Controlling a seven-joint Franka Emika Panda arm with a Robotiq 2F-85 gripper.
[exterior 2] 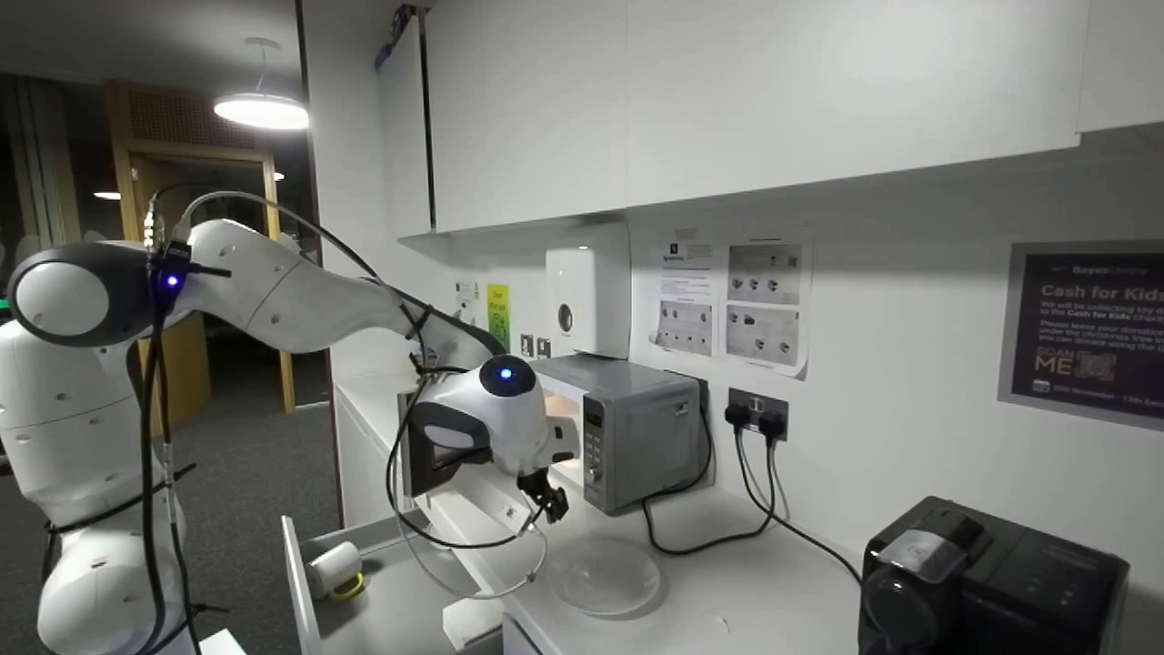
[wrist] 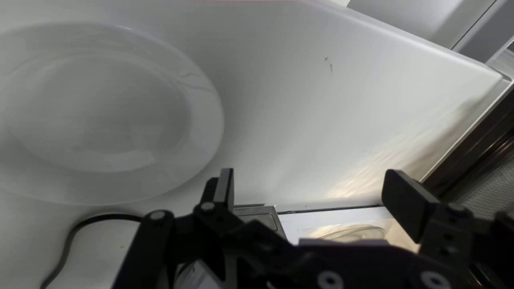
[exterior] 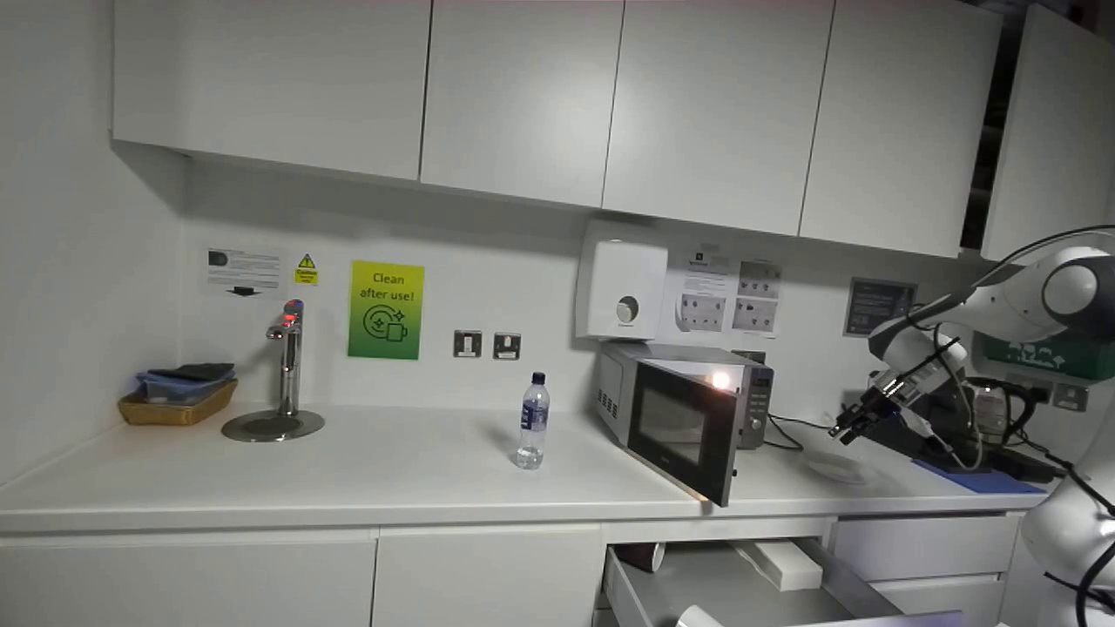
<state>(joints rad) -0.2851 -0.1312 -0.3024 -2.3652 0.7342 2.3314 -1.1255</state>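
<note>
Gripper [wrist: 310, 176] hovering near plate [wrist: 100, 110] and open microwave [exterior 2: 650, 446], jaws standing wide, gripping nothing; seemingly pre-grasp, next move probably calling for lowering.

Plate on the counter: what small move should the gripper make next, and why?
Perhaps ease the gripper toward the plate with its jaws open: they hold nothing, and in the wrist view the plate lies left of the gap between them.

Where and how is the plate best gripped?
Probably by pinching the plate at its rim, on the side nearest the gripper, coming from above with jaws astride the edge: it lies flat on the counter and looks wider than the open jaws.
</note>
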